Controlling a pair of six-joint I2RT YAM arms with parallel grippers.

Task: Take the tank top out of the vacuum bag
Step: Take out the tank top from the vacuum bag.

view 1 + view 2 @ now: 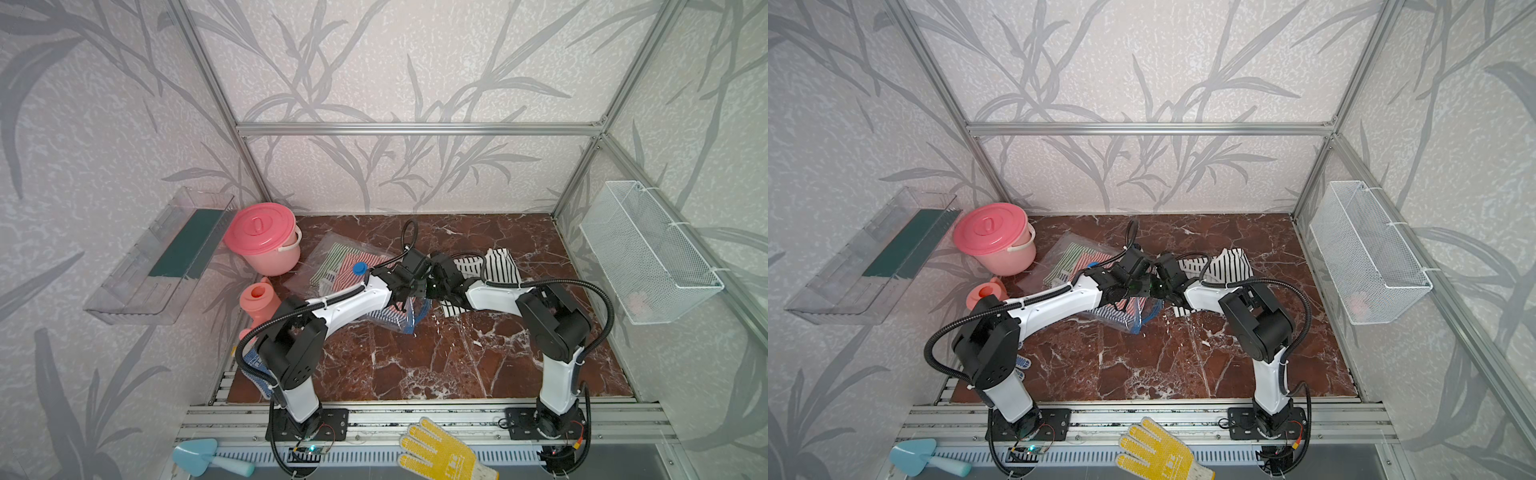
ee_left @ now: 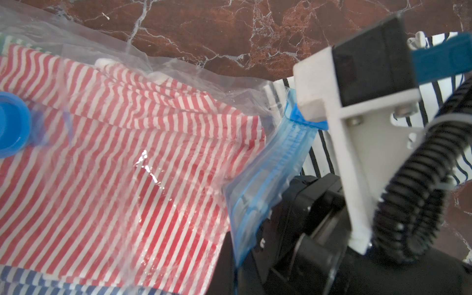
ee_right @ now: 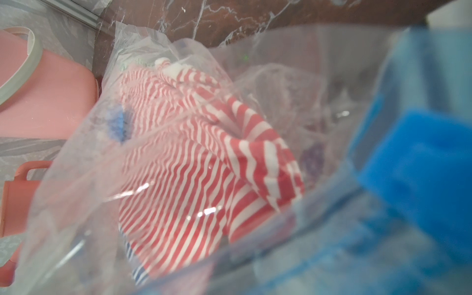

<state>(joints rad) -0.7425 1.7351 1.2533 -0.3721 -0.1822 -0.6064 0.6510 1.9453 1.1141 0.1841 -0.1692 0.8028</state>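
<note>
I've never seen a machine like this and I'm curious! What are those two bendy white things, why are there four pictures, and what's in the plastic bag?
Those are two robot arms. Each one ends in a pincher called a gripper. Two pictures come from two cameras high above that look down on the whole table. The other two come from little cameras on the arms' wrists, so everything in them looks very close.

On the table lies a clear vacuum bag with striped clothes inside. The red-striped top is the easiest to see. A black-and-white striped top lies outside the bag, and a pink bucket stands nearby.

The right gripper is pinched shut on the bag's blue zip strip. The left gripper is shut too. It seems to hold that same edge, though its tips are hard to see.
</note>
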